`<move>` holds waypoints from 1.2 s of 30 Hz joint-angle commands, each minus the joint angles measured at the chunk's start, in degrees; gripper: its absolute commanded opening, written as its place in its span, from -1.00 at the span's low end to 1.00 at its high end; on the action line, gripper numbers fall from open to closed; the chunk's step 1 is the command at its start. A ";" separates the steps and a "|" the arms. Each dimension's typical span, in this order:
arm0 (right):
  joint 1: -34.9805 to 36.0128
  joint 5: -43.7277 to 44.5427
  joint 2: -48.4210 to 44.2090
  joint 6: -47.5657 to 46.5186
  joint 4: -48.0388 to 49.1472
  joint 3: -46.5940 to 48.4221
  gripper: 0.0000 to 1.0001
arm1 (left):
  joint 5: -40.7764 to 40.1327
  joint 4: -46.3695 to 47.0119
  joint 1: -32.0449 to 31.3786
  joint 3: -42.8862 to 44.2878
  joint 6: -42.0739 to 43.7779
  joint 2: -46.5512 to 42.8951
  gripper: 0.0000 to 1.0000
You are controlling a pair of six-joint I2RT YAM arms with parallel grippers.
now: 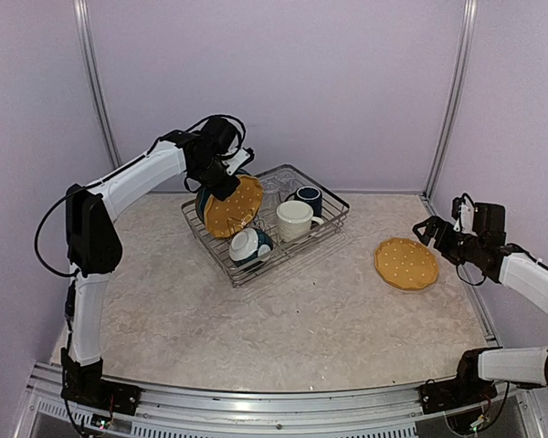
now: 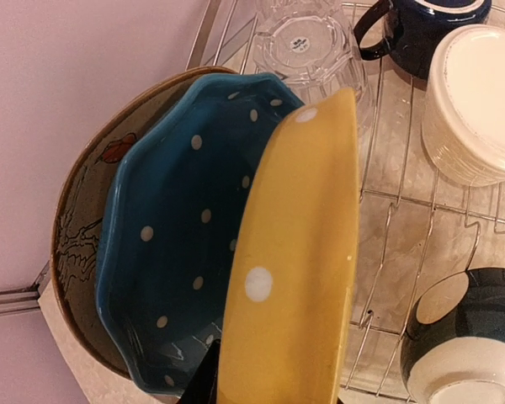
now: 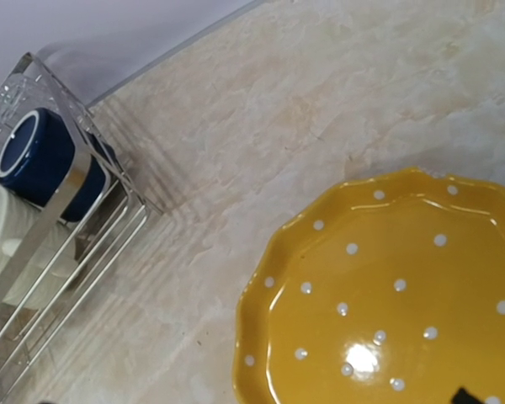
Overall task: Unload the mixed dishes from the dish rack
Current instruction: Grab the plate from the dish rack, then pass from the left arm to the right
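Observation:
My left gripper (image 1: 225,185) reaches into the dish rack (image 1: 333,219) from above and is shut on the rim of a yellow dotted plate (image 2: 295,269) standing on edge. One finger (image 2: 200,383) shows beside the plate. Behind it stand a blue dotted plate (image 2: 177,236) and a cream bird-pattern plate (image 2: 80,227). The rack also holds two clear glasses (image 2: 307,42), a navy mug (image 2: 425,25), a cream mug (image 2: 480,101) and a teal-and-white bowl (image 2: 471,345). My right gripper (image 1: 432,234) is open and empty, just right of a second yellow plate (image 1: 406,263) lying flat on the table.
The rack stands at the back centre, close to the rear wall. The flat yellow plate (image 3: 396,303) lies to the right of the rack's corner (image 3: 76,181). Metal frame posts rise at the back left and back right of the marble-pattern table (image 1: 283,319).

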 commanded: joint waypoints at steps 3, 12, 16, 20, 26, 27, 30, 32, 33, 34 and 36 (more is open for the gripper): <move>1.34 0.66 0.67 0.41 0.78 0.72 1.00 | -1.68 3.12 -1.10 0.30 -3.29 -6.50 -1.00; 1.89 1.03 0.51 0.56 0.50 0.79 0.99 | -0.90 3.44 -1.15 0.73 -6.12 -8.53 -1.00; 1.97 1.12 0.42 0.74 0.75 0.72 1.00 | 0.47 3.94 -1.11 0.12 -6.33 -10.19 -1.00; 2.07 1.04 0.74 0.77 0.75 0.98 1.00 | 0.72 4.25 -1.15 0.11 -6.45 -11.26 -1.00; 2.14 1.33 0.68 0.77 0.71 0.88 1.00 | 0.86 4.70 -1.19 0.58 -7.25 -12.92 -1.00; 2.24 1.23 0.68 0.81 0.78 0.90 0.99 | 1.09 4.78 -1.19 0.56 -7.29 -13.20 -1.00; 2.31 1.28 0.68 0.86 0.75 0.90 1.00 | 1.12 4.61 -1.28 0.64 -7.42 -13.57 -1.00; 2.35 1.29 0.60 0.90 0.79 0.86 0.99 | 1.26 4.61 -1.28 0.58 -7.61 -13.73 -1.00; 2.34 1.29 0.56 0.94 0.80 0.84 1.00 | 1.35 4.54 -1.28 0.56 -7.86 -13.75 -1.00; 2.42 1.29 0.59 0.94 0.76 0.86 1.00 | 1.52 4.46 -1.28 0.56 -8.15 -13.83 -1.00; 2.39 1.29 0.46 0.94 0.72 0.90 0.99 | 1.83 4.45 -1.28 0.68 -9.07 -14.06 -1.00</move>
